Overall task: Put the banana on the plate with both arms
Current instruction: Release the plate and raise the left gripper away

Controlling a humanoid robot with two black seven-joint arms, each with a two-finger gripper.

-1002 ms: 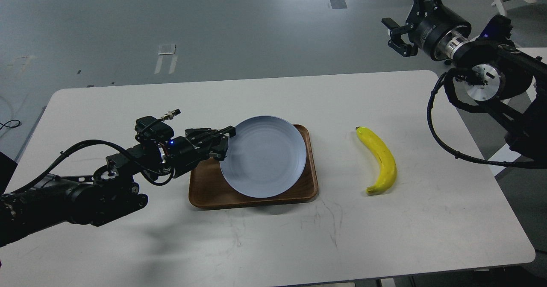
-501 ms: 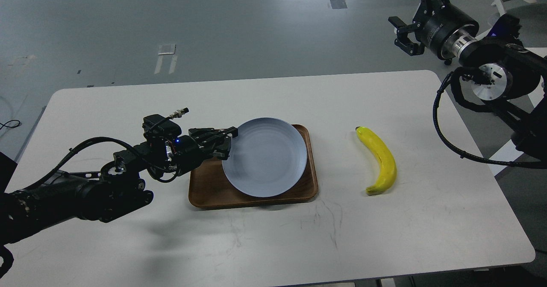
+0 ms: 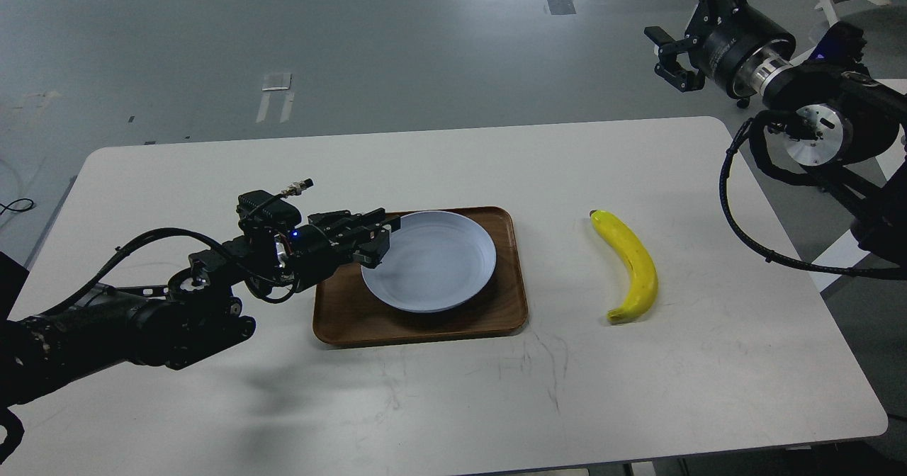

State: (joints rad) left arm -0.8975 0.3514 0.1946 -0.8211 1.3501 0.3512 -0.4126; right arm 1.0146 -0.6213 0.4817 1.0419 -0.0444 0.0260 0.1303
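The pale blue-grey plate lies nearly flat on the brown wooden tray at the table's middle. My left gripper reaches in from the left and is open at the plate's left rim. The yellow banana lies on the bare table to the right of the tray, dark stem tip at the far end. My right gripper is open and empty, held high beyond the table's far right corner, well away from the banana.
The white table has its right edge well to the right of the banana. The right arm's cable loop hangs over the table's right side. Grey floor with tape marks lies beyond the far edge.
The plate, tilted up on its edge before, has come down nearly flat onto the tray with my left gripper still at its left rim. The right arm has barely moved.
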